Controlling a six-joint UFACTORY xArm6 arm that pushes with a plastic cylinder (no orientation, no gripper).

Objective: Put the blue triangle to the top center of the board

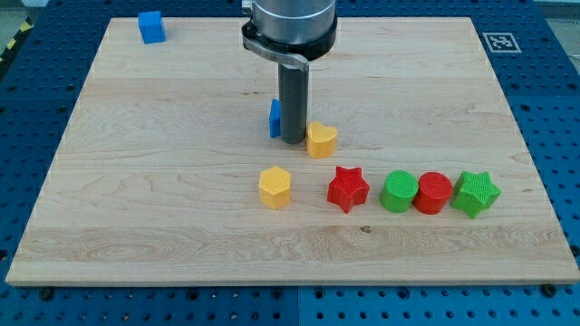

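The blue triangle (274, 119) stands near the board's middle, mostly hidden behind my rod; only its left edge shows. My tip (292, 141) is right beside it, on its right and slightly nearer the view's bottom, seemingly touching. A yellow heart (321, 140) lies just right of the tip. The wooden board (136, 181) fills most of the view.
A blue cube (151, 27) sits at the board's top left. A yellow hexagon (275, 186) lies below the tip. A row runs along the lower right: red star (348, 188), green cylinder (399, 192), red cylinder (433, 192), green star (475, 193).
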